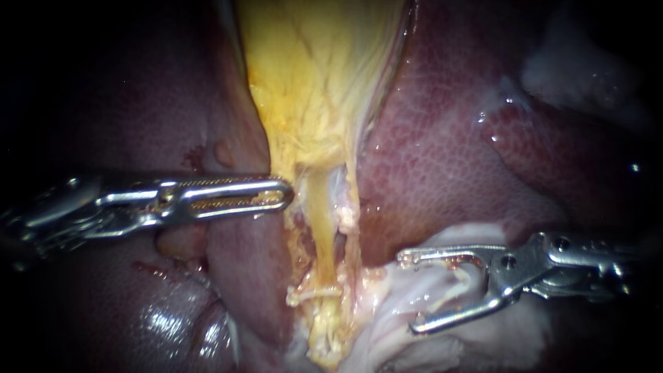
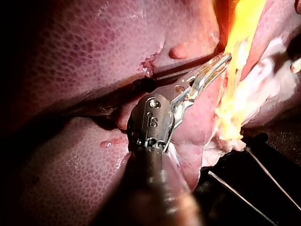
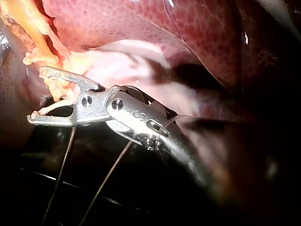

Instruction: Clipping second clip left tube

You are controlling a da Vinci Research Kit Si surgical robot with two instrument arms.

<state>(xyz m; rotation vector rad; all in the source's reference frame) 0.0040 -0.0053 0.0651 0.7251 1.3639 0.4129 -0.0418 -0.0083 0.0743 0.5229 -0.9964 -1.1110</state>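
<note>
Liver [image 1: 124,103] fills the dim left of the endoscope view, its mottled red surface lying behind the left instrument [image 1: 284,195], whose shaft enters from the left edge. The long, toothed jaws of this instrument lie together and hold nothing. Their rounded tip sits just beside the left margin of the narrowing gallbladder [image 1: 311,76]. In the left wrist view the same instrument [image 2: 227,57] sets its closed tip against the yellow gallbladder tissue [image 2: 242,28], with liver [image 2: 94,56] beside and under the shaft.

At centre, the yellow gallbladder tapers downward into the left tube [image 1: 319,231], a yellow cord that neither instrument touches. A paler strand [image 1: 347,207] runs just beside it on the right. Low on the left tube a pale clip [image 1: 314,293] lies across it.

Further right, the right instrument [image 1: 407,291], its shaft entering from the right edge, holds its jaws wide apart over whitish tissue [image 1: 456,238]. It grips nothing and stands apart from the left tube. In the right wrist view this instrument [image 3: 36,94] shows the same wide gap, and a ragged yellow fringe [image 3: 59,87] lies between the open jaws. Liver [image 1: 449,138] occupies the upper right of the endoscope view, glistening and finely mottled
</note>
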